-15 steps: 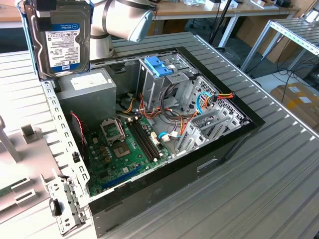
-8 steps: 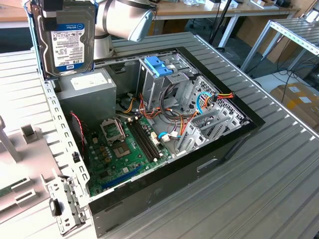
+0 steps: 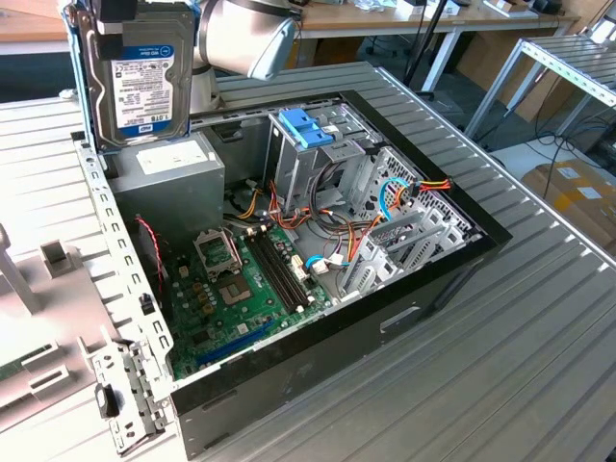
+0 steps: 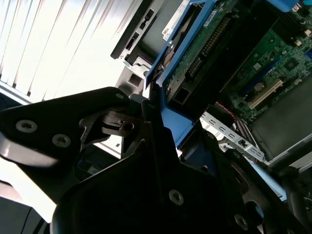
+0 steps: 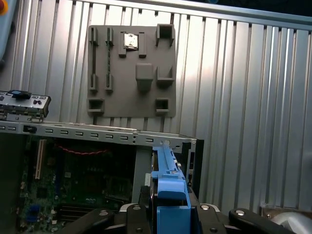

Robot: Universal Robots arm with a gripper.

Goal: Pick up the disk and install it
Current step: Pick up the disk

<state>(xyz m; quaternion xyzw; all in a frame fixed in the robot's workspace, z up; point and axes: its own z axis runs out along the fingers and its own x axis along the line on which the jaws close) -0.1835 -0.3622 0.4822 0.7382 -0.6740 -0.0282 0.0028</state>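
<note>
White label (image 3: pixel 146 96) on disk (image 3: pixel 135 34): fine print, unreadable. Sticker (image 3: pixel 173 156) on power supply (image 3: pixel 168 197): same.

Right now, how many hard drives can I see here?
1: the disk, held upright in the end effector over the open computer case, near its power supply. More could be hidden inside the metal drive cage.

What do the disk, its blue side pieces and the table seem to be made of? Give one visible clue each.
The disk: likely metal, dull silver-black casing with a paper-like white label. Its blue side pieces: probably plastic, even matt colour. The table: seemingly ribbed sheet metal, grey with soft sheen.
</note>
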